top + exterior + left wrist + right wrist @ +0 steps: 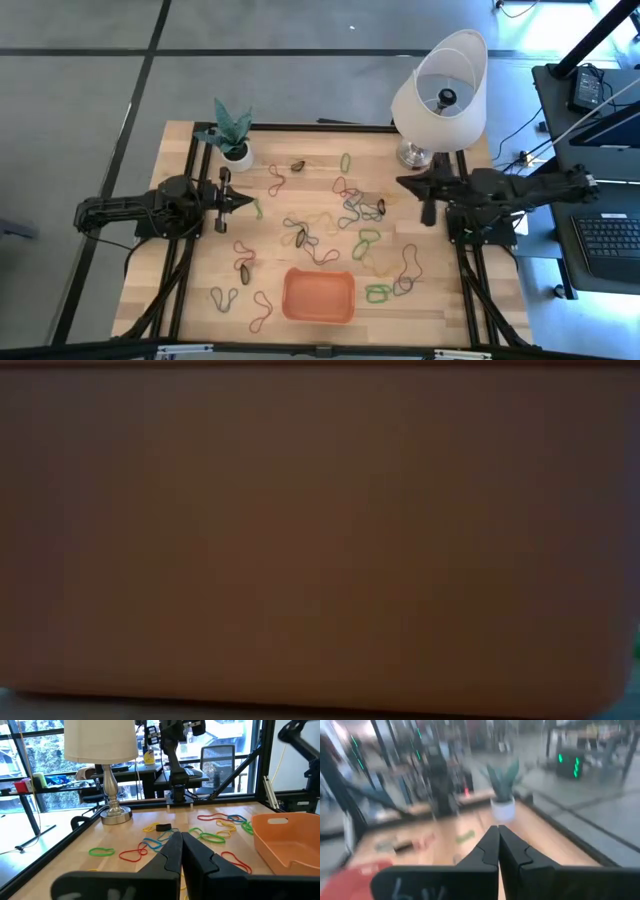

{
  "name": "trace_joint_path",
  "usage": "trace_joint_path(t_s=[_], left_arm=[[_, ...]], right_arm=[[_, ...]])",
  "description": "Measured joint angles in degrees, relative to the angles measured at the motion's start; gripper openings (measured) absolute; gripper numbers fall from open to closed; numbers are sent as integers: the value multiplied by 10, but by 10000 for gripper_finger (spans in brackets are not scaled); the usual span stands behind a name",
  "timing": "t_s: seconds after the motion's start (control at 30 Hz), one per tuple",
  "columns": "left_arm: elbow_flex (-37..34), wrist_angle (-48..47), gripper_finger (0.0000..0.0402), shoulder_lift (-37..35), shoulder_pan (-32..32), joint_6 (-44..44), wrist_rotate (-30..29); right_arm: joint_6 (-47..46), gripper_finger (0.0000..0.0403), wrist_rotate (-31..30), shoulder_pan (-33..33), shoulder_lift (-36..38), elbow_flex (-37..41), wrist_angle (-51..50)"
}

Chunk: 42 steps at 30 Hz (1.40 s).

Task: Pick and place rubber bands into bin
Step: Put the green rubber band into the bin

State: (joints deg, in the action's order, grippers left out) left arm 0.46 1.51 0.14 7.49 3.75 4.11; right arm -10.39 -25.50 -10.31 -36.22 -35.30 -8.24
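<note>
Wooden table [190, 300] on your left: the left gripper [248, 201] waits pinched shut and empty near the plant pot [237, 155]. Rubber bands [330, 225] lie scattered mid-table, none yet in the bin [319, 296] at the front edge. Your right gripper [402, 182], also closed on nothing, hovers beside the lamp [440, 90]; it likely must reopen and descend, minding that lamp.

Pale wood table [180, 290], matt orange plastic bin [318, 296], shiny metal lamp base [115, 813].
</note>
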Motion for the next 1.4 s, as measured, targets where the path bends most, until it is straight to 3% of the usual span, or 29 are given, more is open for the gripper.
trace_joint_path(t_s=[0.2,0.3,0.4,0.57,0.97,1.13,1.4], left_arm=[[0,0,1,0,0,0,0],[0,0,1,0,0,0,0],[0,0,1,0,0,0,0],[0,0,1,0,0,0,0],[0,0,1,0,0,0,0],[0,0,1,0,0,0,0],[0,0,1,0,0,0,0]], right_arm=[[-153,0,0,0,-187,-143,-237],[-231,3,5,0,-278,-180,-326],[-281,12,54,5,-357,-191,-382],[-330,41,133,23,-462,-181,-393],[-374,128,182,41,-585,-179,-348],[-420,139,220,39,-606,-179,-310],[-491,135,214,22,-653,-184,-296]])
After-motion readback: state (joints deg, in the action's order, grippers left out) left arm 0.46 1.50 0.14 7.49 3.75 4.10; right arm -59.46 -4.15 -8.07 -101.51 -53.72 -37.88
